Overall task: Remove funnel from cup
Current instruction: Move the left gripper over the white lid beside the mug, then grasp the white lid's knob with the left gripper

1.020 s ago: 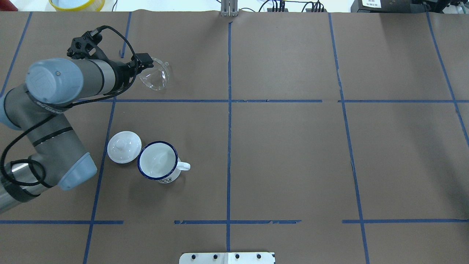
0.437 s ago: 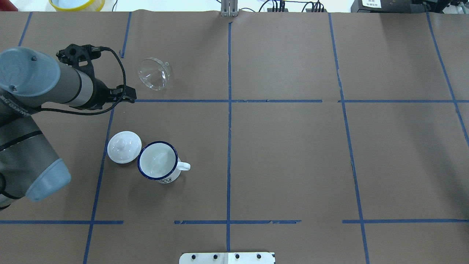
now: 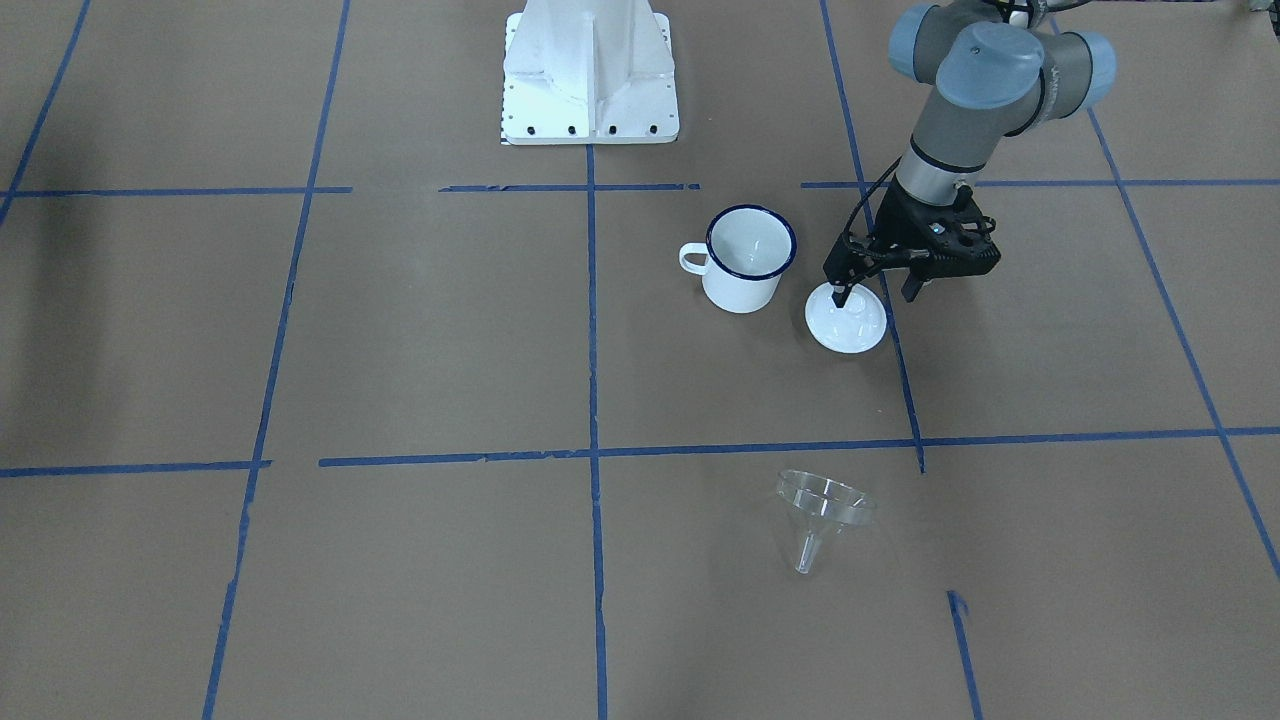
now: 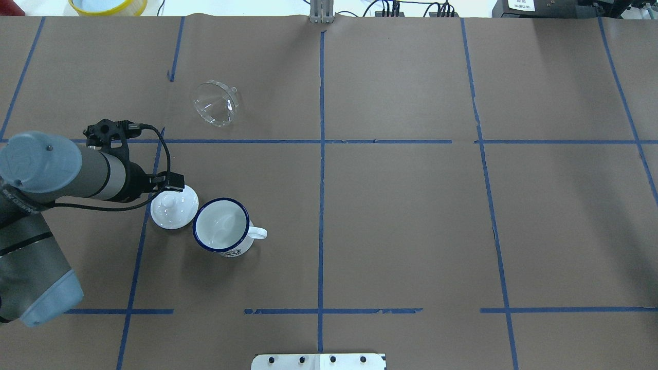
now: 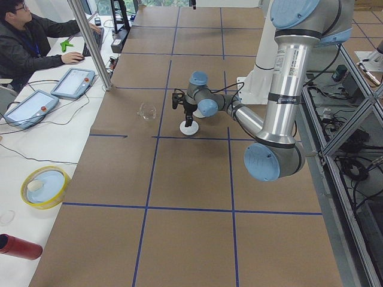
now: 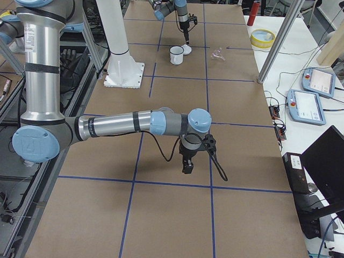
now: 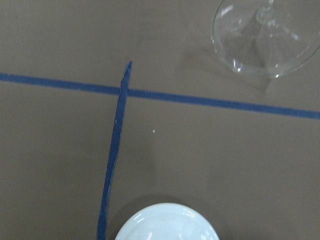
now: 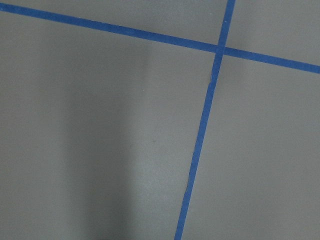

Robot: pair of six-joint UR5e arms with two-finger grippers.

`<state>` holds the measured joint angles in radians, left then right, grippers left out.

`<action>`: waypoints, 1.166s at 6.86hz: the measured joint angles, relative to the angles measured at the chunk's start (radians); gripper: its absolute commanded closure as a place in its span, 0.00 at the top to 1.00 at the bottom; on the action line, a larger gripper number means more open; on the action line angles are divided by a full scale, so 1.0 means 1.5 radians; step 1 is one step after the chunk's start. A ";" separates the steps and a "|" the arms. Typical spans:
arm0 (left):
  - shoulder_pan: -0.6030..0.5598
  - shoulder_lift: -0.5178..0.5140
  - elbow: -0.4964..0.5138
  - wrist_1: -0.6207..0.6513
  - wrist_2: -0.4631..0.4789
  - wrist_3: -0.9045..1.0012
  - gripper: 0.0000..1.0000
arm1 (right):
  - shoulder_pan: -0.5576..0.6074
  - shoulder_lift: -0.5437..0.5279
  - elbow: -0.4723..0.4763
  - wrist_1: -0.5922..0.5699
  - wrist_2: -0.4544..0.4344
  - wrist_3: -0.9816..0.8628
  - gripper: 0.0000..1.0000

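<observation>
The clear funnel [image 4: 216, 103] lies on its side on the brown table, spout pointing away from the robot; it also shows in the front view [image 3: 822, 510] and at the top of the left wrist view [image 7: 265, 35]. The white cup [image 4: 222, 226] with the dark blue rim stands upright and empty [image 3: 748, 260], well apart from the funnel. My left gripper [image 3: 876, 290] is open and empty, hovering over the far edge of the white knobbed lid [image 4: 175, 206]. My right gripper [image 6: 188, 164] shows only in the right side view, low over bare table; it is empty, but I cannot tell whether it is open.
The lid [image 3: 846, 320] lies touching or almost touching the cup's left side. The robot's white base [image 3: 590, 70] stands behind the cup. A yellow-rimmed bowl [image 4: 108, 5] sits beyond the table's far edge. An operator [image 5: 30, 42] sits at the far side.
My left gripper has drawn back from the funnel toward the robot and now hangs over the lid. The funnel stays lying where it was; cup and lid have not moved.
</observation>
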<state>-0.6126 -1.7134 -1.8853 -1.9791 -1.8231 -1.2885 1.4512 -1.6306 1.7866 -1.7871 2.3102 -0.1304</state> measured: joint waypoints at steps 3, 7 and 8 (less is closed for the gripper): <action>0.040 0.004 0.009 -0.013 0.008 -0.030 0.93 | 0.000 0.000 0.000 0.000 0.000 0.000 1.00; 0.039 -0.038 -0.014 0.130 0.008 0.001 0.84 | 0.000 0.000 0.000 0.000 0.000 0.000 1.00; 0.037 -0.050 -0.014 0.149 0.008 0.020 0.83 | 0.000 0.000 0.000 0.000 0.000 0.000 1.00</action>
<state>-0.5576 -1.7877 -1.9058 -1.7561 -1.8106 -1.2579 1.4512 -1.6306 1.7869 -1.7871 2.3102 -0.1304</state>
